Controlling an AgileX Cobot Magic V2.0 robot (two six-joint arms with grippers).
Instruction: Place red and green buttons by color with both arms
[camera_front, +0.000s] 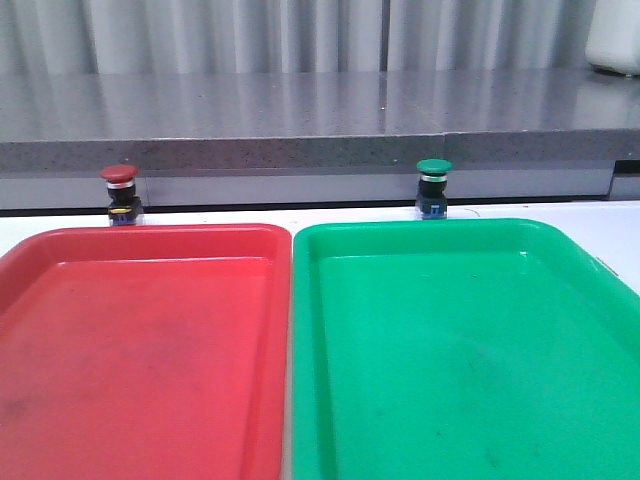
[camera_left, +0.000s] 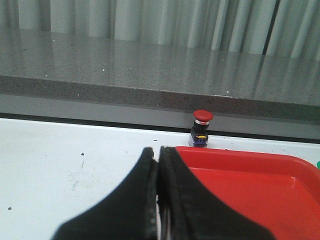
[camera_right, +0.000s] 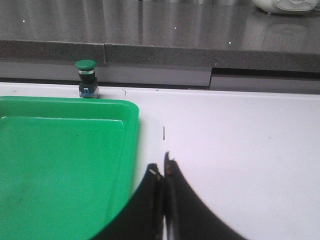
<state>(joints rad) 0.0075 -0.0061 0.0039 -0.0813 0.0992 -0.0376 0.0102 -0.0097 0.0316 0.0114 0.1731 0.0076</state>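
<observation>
- white bench (camera_front: 560, 212) up front, a few dark specks on it
- grey speckled ledge (camera_front: 300, 115) behind, pretty shiny
- pale curtains (camera_front: 250, 35) at the back
- white thing (camera_front: 615, 40) on the ledge, far right

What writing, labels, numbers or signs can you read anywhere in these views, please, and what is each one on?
No text can be read in any view.
Red button: a yellow mark on its black body, too small to read.
Green button: a blue mark on its body, too small to read.
Red tray and green tray: no lettering visible.
Grey counter and white table: only specks and scuffs.
</observation>
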